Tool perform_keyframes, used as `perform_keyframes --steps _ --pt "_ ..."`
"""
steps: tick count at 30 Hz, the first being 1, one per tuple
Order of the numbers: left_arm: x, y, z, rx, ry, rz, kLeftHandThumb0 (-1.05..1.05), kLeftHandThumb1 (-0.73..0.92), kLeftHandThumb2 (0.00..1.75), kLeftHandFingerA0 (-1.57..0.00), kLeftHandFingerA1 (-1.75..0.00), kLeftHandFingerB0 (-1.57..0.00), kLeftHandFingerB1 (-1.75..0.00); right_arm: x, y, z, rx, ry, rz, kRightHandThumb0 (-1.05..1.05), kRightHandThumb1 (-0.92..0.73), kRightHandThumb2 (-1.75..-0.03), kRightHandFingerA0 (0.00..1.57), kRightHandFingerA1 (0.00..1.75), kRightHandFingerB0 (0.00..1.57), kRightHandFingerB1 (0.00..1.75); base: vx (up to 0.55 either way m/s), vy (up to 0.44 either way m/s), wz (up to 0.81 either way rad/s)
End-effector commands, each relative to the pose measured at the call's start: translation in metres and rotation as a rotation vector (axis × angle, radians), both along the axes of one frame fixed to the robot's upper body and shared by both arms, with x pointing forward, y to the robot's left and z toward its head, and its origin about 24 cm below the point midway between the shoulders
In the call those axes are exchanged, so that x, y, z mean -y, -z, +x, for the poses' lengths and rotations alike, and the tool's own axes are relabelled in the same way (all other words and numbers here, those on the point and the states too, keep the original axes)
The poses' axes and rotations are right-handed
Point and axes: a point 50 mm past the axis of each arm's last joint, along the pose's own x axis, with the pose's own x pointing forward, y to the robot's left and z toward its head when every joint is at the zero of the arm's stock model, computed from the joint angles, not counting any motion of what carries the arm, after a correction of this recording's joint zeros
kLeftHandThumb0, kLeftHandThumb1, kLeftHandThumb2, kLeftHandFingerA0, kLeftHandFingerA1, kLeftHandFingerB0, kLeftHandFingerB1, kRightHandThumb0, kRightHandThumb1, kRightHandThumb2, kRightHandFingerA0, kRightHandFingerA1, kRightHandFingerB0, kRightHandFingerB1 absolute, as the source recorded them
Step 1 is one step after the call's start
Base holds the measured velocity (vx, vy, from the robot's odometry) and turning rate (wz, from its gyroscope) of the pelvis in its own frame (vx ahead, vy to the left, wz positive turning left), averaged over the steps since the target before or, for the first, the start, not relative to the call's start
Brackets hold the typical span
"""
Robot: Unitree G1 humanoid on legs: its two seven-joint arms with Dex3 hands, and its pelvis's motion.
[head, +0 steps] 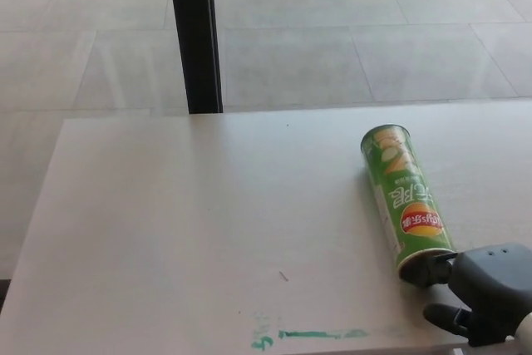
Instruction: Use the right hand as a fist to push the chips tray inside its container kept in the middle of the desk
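Can point(407, 201) is laid flat on bench point(183, 230); clenched right hand point(486, 293) is set against its near end for pushing.

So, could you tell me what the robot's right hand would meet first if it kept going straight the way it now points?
The near end of the green cylindrical chips can lying on the white desk. The black right hand already looks to be at that end; actual contact is hard to judge from this view.
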Motion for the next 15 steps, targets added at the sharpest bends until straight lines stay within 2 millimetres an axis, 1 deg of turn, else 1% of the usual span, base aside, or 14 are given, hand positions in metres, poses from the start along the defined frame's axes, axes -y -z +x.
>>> perform_keyframes --steps 1,2,3,4,5,6,7,10,11,12,13,14,15 --pt "-0.006 -0.006 -0.002 0.004 -0.001 0.015 -1.05 0.92 0.99 -0.39 -1.26 -0.28 -1.02 -0.001 -0.024 -0.029 -0.32 -0.122 0.162 -0.65 -0.84 -0.65 0.83 1.09 0.57 0.49 0.0 0.0 0.0" --pt "-0.005 -0.005 -0.002 0.014 -0.019 0.01 -1.05 0.92 1.02 -0.49 -1.17 -0.26 -0.92 -0.003 -0.035 -0.036 -0.368 -0.143 0.158 -0.67 -0.85 -0.65 0.81 1.04 0.54 0.47 0.0 0.0 0.0" --pt "-0.005 -0.005 -0.002 0.011 -0.019 0.014 -1.05 0.92 1.02 -0.49 -1.17 -0.26 -0.92 -0.005 -0.043 -0.04 -0.396 -0.153 0.157 -0.67 -0.85 -0.65 0.81 1.04 0.54 0.47 0.0 0.0 0.0" --pt "-0.005 -0.005 -0.001 0.005 -0.018 0.019 -1.05 0.92 1.01 -0.5 -1.18 -0.26 -0.93 -0.006 -0.05 -0.043 -0.405 -0.17 0.17 -0.66 -0.84 -0.65 0.83 1.09 0.54 0.49 0.0 0.0 0.0" --pt "-0.005 -0.005 -0.002 0.003 -0.019 0.019 -1.05 0.92 1.01 -0.5 -1.18 -0.26 -0.93 -0.007 -0.051 -0.044 -0.408 -0.173 0.171 -0.66 -0.84 -0.65 0.83 1.09 0.54 0.49 0.0 0.0 0.0" --pt "-0.005 -0.005 -0.002 0.002 -0.015 0.019 -1.05 0.92 1.01 -0.47 -1.17 -0.25 -0.92 -0.008 -0.058 -0.045 -0.42 -0.182 0.181 -0.63 -0.83 -0.65 0.8 1.19 0.51 0.49 0.0 0.0 0.0" --pt "-0.005 -0.006 -0.002 0.012 -0.016 0.017 -1.05 0.92 1.03 -0.48 -1.2 -0.24 -0.93 -0.009 -0.071 -0.049 -0.44 -0.203 0.203 -0.62 -0.82 -0.64 0.81 1.2 0.52 0.49 0.0 0.0 0.0" --pt "-0.005 -0.005 -0.003 0.026 -0.029 0.011 -1.05 0.91 0.98 -0.49 -1.22 -0.23 -0.94 -0.01 -0.083 -0.053 -0.442 -0.228 0.21 -0.63 -0.82 -0.64 0.81 1.21 0.52 0.49 0.0 0.0 0.0" --pt "-0.004 -0.005 -0.004 0.02 -0.029 0.009 -1.05 0.92 1.01 -0.4 -1.29 -0.22 -1.02 -0.006 -0.103 -0.052 -0.433 -0.245 0.22 -0.63 -0.81 -0.65 0.8 1.21 0.53 0.48 0.0 0.0 0.0" --pt "-0.004 -0.005 -0.004 0.014 -0.024 0.013 -1.05 0.92 0.97 -0.51 -1.21 -0.23 -0.9 -0.004 -0.11 -0.052 -0.403 -0.259 0.228 -0.63 -0.82 -0.65 0.84 1.16 0.55 0.49 0.0 0.0 0.0" --pt "-0.004 -0.005 -0.006 0.006 -0.019 0.015 -1.05 0.71 1.35 -0.52 -1.06 -0.32 -0.86 0.004 -0.131 -0.051 -0.314 -0.27 0.249 -0.64 -0.83 -0.65 0.83 1.17 0.54 0.51 0.0 0.0 0.0" --pt "-0.004 -0.005 -0.006 0.005 -0.019 0.015 -1.05 0.71 1.35 -0.52 -1.06 -0.32 -0.86 0.005 -0.133 -0.051 -0.307 -0.271 0.251 -0.64 -0.83 -0.65 0.83 1.17 0.54 0.51 0.0 0.0 0.0" --pt "-0.004 -0.005 -0.006 0.013 -0.02 0.014 -1.05 0.92 1.0 -0.45 -1.33 -0.21 -1.03 0.008 -0.141 -0.05 -0.281 -0.257 0.255 -0.65 -0.84 -0.65 0.81 1.1 0.53 0.51 0.0 0.0 0.0"
